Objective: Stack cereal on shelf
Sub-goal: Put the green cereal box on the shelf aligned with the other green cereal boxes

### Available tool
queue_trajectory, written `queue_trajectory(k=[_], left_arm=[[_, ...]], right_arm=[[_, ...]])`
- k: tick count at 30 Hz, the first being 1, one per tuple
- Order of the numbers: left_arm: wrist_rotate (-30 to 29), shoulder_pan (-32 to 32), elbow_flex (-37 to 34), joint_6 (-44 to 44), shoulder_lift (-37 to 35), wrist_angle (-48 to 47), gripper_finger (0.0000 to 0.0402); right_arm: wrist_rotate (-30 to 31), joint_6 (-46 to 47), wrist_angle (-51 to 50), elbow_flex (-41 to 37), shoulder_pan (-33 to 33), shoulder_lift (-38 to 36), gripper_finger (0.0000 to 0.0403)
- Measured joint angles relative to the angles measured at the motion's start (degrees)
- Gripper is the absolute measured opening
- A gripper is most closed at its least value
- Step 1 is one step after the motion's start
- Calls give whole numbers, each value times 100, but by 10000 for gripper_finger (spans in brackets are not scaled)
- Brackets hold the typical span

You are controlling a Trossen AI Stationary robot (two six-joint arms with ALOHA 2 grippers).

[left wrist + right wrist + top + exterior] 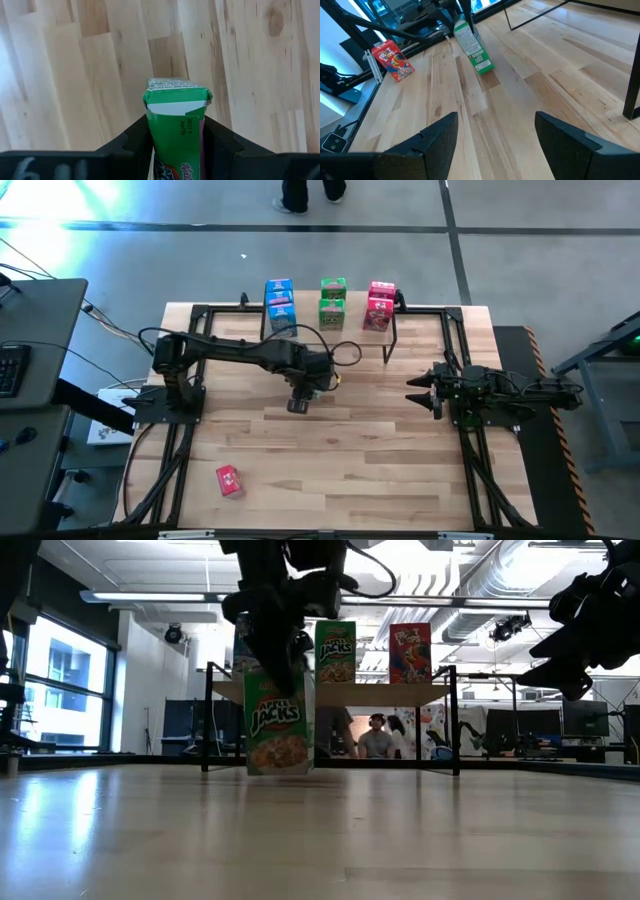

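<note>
Your left fingers (220, 150) are clamped on the two broad faces of a green cereal box (176, 120), which stands upright with its long axis vertical and its base at, or just off, the tabletop (380, 450); the low view does not settle whether it touches. The left gripper (300, 402) holds it from above, near the middle of the tabletop.

The relation that matters to you: the shelf (420, 312) lies toward the far edge from the held box, and its top sits well above the box's present height. On it you already have a blue stack (280, 302), a green stack (332, 302) and a red stack (380, 305). The green stack is the one nearly straight ahead of the box, so I judge a lift and a short forward carry will serve.

Your right gripper (425, 390) waits spread apart and empty at the right side. One red box (229, 479) lies flat near the front left, closer to the left arm.
</note>
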Motion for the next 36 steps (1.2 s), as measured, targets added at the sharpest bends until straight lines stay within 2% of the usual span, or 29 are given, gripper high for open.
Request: queue_trajectory(k=[9, 28, 36], left_arm=[[143, 13, 0, 8, 62, 104, 132], [136, 13, 0, -113, 48, 144, 228], [-54, 13, 0, -153, -330, 96, 270]], right_arm=[[0, 1, -1, 0, -1, -2, 257], [-1, 0, 0, 0, 0, 0, 257], [0, 1, -1, 0, 1, 1, 257]])
